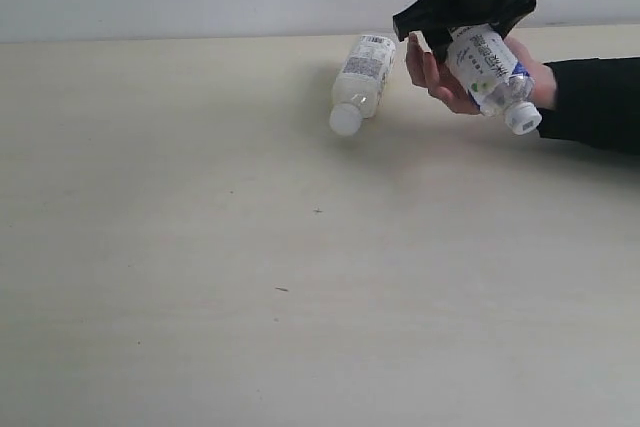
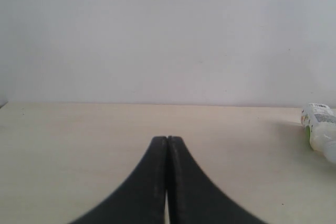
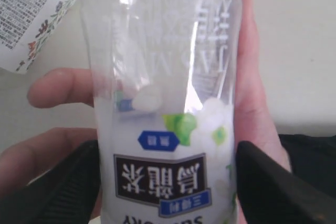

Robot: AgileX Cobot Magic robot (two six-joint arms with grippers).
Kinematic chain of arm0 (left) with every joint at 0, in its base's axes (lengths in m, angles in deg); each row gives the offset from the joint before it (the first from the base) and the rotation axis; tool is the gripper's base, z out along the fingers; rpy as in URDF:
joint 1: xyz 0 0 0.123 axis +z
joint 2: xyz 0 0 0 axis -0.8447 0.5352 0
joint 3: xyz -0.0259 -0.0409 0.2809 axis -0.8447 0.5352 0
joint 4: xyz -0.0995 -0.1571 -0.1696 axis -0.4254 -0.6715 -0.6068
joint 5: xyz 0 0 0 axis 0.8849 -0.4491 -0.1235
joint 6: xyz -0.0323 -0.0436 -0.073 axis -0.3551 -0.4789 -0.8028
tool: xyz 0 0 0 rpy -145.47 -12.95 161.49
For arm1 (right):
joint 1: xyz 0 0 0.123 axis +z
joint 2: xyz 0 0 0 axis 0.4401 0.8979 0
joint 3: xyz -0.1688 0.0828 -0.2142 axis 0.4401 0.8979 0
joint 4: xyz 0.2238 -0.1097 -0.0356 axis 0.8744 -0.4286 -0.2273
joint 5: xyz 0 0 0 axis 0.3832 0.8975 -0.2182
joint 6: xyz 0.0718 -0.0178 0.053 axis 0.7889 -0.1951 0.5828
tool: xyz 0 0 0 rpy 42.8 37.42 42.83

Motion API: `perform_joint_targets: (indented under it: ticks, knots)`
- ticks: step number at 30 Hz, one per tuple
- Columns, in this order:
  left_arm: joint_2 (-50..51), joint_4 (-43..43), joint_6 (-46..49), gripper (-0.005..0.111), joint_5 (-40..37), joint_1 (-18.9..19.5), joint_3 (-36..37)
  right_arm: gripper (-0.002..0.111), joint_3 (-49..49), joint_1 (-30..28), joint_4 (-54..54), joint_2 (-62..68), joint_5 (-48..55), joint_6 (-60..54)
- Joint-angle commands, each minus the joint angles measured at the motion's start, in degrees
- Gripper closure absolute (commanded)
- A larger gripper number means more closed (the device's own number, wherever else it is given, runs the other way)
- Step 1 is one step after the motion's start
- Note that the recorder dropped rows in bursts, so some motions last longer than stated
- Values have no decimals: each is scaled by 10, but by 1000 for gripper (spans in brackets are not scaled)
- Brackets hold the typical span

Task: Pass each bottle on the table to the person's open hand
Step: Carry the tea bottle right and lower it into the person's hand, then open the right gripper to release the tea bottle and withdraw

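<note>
Looking from outside, you see your right gripper (image 1: 470,32) clamped on a tilted bottle (image 1: 490,72) above the person's hand (image 1: 443,79), perhaps touching the palm; a second bottle (image 1: 362,82) lies on the table (image 1: 250,277) just beside. Left wrist: your left gripper (image 2: 167,145) is pressed together. Right wrist: fingers (image 3: 58,187) flank the bottle.

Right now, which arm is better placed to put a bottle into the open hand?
Right. The right gripper is closed on a bottle at the person's open hand. The left gripper is shut and empty, with no hand in its view.
</note>
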Motion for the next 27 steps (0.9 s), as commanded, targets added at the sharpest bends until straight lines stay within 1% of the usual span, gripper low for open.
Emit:
perform_joint_targets:
  ticks: [1, 5, 8, 10, 12, 15, 16, 18, 20, 27]
  knots:
    - [-4, -1, 0, 107, 2, -1, 0, 101, -3, -3, -41, -2, 9, 20]
    - [-4, -1, 0, 107, 2, -1, 0, 89, -3, -2, -40, -2, 7, 16]
    - [-4, -1, 0, 107, 2, -1, 0, 78, -3, -2, -19, -2, 7, -5]
    - [-4, -1, 0, 107, 2, -1, 0, 67, -3, -2, -9, -2, 5, -17]
    - [-4, -1, 0, 107, 2, -1, 0, 51, -3, -2, -3, -2, 7, -26]
    - [-4, -1, 0, 107, 2, -1, 0, 30, -3, 2, -1, -2, 9, -34]
    - [-4, -1, 0, 107, 2, -1, 0, 20, -3, 6, -4, -2, 9, -35]
    - [-4, -1, 0, 107, 2, -1, 0, 11, -3, 16, -16, -2, 5, -35]
    - [-4, -1, 0, 107, 2, -1, 0, 10, -3, 15, -16, -2, 1, -35]
    - [-4, -1, 0, 107, 2, -1, 0, 10, -3, 15, -21, -2, 0, -34]
